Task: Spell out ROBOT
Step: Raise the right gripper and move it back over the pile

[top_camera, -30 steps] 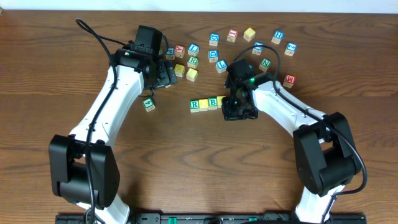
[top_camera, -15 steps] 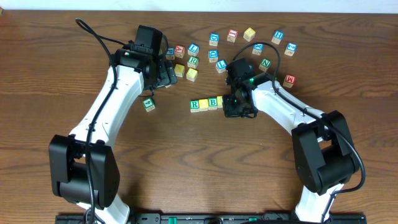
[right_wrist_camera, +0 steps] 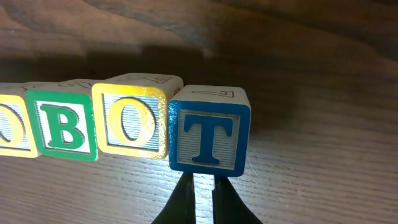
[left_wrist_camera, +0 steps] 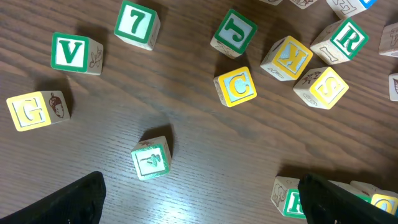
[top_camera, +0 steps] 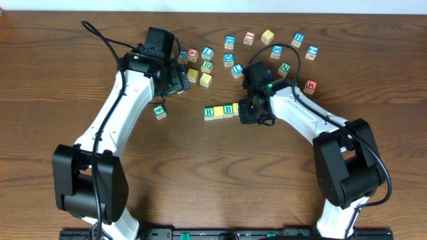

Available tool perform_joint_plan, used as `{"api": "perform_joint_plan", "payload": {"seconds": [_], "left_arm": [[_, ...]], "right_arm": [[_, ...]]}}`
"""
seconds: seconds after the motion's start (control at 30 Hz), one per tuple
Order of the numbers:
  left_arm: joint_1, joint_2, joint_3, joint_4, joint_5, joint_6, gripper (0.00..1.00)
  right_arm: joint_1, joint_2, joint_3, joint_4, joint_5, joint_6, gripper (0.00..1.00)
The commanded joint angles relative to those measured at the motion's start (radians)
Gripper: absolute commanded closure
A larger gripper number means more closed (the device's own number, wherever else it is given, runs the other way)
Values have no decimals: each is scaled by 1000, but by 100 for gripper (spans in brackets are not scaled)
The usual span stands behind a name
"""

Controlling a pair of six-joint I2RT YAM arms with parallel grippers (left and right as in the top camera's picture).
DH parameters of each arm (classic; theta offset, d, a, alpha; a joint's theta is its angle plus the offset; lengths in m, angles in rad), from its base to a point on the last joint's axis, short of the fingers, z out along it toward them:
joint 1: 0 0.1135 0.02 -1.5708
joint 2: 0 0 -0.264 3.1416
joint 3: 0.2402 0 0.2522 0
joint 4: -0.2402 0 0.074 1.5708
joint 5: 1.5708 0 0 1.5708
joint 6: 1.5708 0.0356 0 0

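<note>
A row of letter blocks lies mid-table. In the right wrist view it reads a yellow O at the left edge, green B [right_wrist_camera: 62,127], yellow O [right_wrist_camera: 130,121] and blue T [right_wrist_camera: 209,137], all touching. Overhead shows the green R [top_camera: 209,112] and B [top_camera: 229,109]; the row's right end is hidden under my right gripper [top_camera: 252,112]. My right gripper [right_wrist_camera: 202,186] is shut and empty, its tips against the T's near face. My left gripper [left_wrist_camera: 199,205] is open and empty above bare wood, near the upper-left blocks [top_camera: 175,80].
Loose letter blocks are scattered along the back [top_camera: 267,37] and near the left gripper, among them a yellow C [left_wrist_camera: 235,87], a green V [left_wrist_camera: 69,53] and a green 4 [left_wrist_camera: 151,160]. A lone green block [top_camera: 159,112] lies left of the row.
My right gripper has moved a little toward the back of the table at the row's right end. The left arm has not moved.
</note>
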Motion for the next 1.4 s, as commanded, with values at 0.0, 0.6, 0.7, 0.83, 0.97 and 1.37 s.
{"api": "perform_joint_plan", "payload": {"seconds": [0.0, 0.6, 0.7, 0.83, 0.97, 1.37], "left_arm": [[3, -7, 13, -3, -2, -5, 3], [3, -7, 13, 4, -13, -1, 3], [4, -7, 13, 4, -14, -1, 3], [13, -7, 13, 4, -21, -1, 3], [31, -7, 13, 3, -21, -1, 3], [45, -7, 13, 3, -20, -1, 3]], "right_arm": [[-2, 14, 3, 6, 14, -26, 94], [-18, -39, 166, -94, -71, -55, 95], [-16, -39, 193, -55, -60, -33, 96], [-16, -36, 169, 60, -21, 29, 96], [-10, -3, 167, 119, -22, 56, 98], [5, 117, 167, 152, -39, 92, 99]]}}
